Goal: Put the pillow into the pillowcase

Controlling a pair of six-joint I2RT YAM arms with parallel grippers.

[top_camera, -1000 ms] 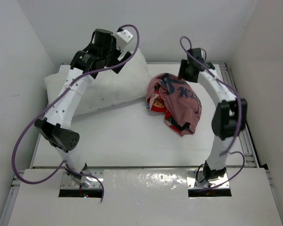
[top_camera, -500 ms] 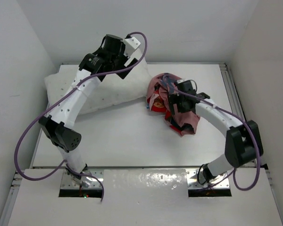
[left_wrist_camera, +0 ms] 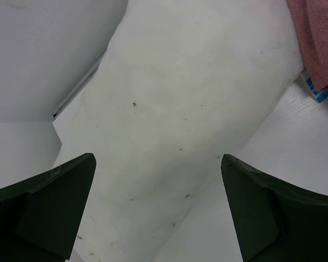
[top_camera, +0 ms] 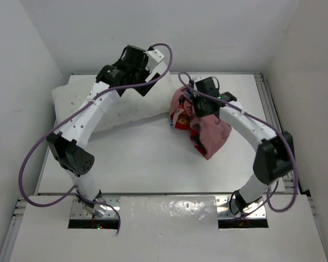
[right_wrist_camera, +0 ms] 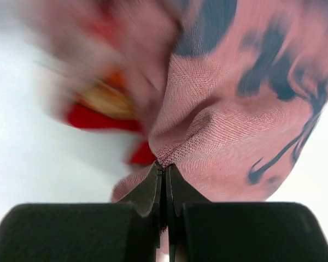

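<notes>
Pink-red pillowcase (top_camera: 208, 124) lies bunched on desk (top_camera: 142, 158), right tool (right_wrist_camera: 163, 166) pinching its fabric; left tool (left_wrist_camera: 157, 164) spread apart above pillow (top_camera: 123, 112). Pillow fully outside, insertion not started.

pillow (top_camera: 126, 106) lies left of pillowcase (top_camera: 208, 123) on table (top_camera: 147, 158).

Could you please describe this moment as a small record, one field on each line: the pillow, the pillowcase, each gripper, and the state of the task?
pillow: lies on the table, far left, outside the pillowcase
pillowcase: crumpled heap beside the pillow, mostly pale pink side showing
left gripper: open, above the pillow, holding nothing
right gripper: shut, pinching a fold of the pillowcase
task state: pillow not yet inserted
</notes>
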